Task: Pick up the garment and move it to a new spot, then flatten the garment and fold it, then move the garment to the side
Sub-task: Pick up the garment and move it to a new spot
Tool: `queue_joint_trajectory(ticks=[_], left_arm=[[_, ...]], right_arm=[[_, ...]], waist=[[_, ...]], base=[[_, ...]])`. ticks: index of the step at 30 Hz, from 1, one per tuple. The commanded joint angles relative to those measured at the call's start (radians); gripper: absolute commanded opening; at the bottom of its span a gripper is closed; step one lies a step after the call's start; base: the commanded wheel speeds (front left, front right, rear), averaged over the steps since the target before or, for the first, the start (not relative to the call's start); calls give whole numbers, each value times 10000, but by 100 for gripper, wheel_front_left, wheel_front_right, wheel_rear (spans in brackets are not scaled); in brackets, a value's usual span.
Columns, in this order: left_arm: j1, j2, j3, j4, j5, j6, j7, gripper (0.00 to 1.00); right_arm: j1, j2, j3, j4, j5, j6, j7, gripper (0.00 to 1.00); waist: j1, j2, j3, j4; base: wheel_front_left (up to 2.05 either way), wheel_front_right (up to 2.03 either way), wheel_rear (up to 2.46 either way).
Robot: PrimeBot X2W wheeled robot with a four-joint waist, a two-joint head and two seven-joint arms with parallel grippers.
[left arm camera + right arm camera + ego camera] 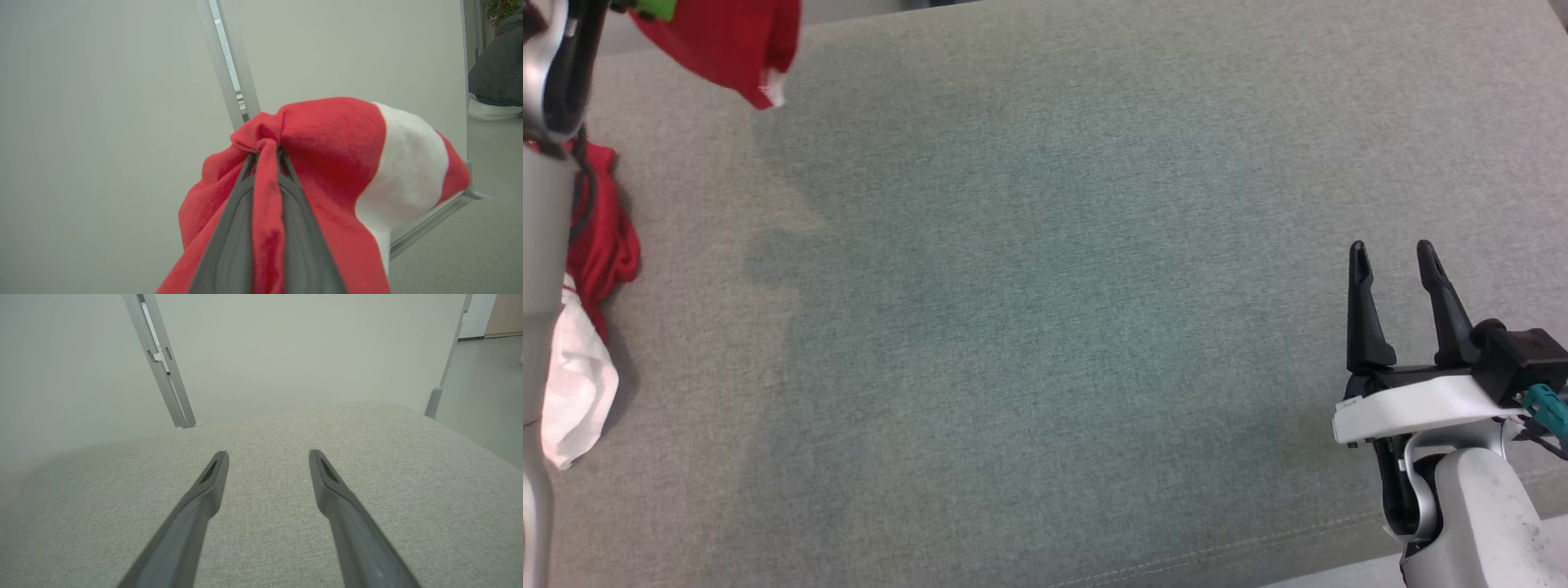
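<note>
Left claw point(265, 156) pinches just 1 thin fold of the red garment point(327, 139), which could slip; right claw point(1391, 253) hangs open.

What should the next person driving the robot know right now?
Left gripper: shut on a bunch of the red and white garment, held up in the air at the robot's far left.
Right gripper: open and empty, over the right part of the grey cushion.
Done: the garment is picked up.
Left to do: lay it on a new spot on the cushion, flatten it, fold it, then move it to the side.
Note: more of the cloth hangs by the left forearm; I cannot tell if it touches the cushion.
</note>
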Motion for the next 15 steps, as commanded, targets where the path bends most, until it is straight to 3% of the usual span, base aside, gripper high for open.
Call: queue_joint_trajectory(ticks=[1,8,15], left_arm=[[-244,-155,-99,-276,15,10,95,0],[-350,-1221,-842,-1087,-198,8,446,0],[881,-1794,-1313,-1040,-449,200,289,0]], right_arm=[[3,18,44,57,130,5,-82,100],[-43,56,304,334,441,5,-153,100],[-7,61,564,289,1098,5,-160,100]], waist=[[0,0,-70,-453],[0,0,-4,-1437],[0,0,219,-2235]], base=[[0,0,0],[0,0,0],[0,0,0]])
